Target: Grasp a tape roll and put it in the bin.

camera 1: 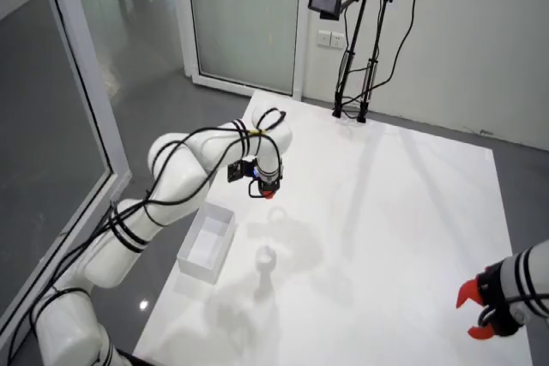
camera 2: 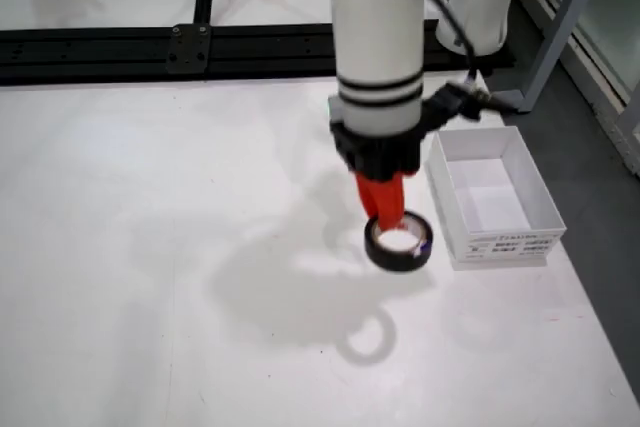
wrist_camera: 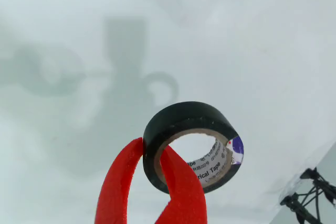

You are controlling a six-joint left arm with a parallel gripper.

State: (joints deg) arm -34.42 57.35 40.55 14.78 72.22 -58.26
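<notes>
A black roll of electrical tape hangs above the white table, its white label showing inside the core. My red-fingered gripper is shut on the roll's wall, with one finger outside the ring and one through the hole. In the front view the tape dangles below the red fingers, just left of the white open bin, and casts a ring shadow on the table. From the high view the gripper is up and to the right of the bin; the roll is too small to make out there.
A black camera stand is at the table's far edge, and its legs show in the wrist view. A second arm with a red gripper rests at the lower right. A black rail runs behind the table.
</notes>
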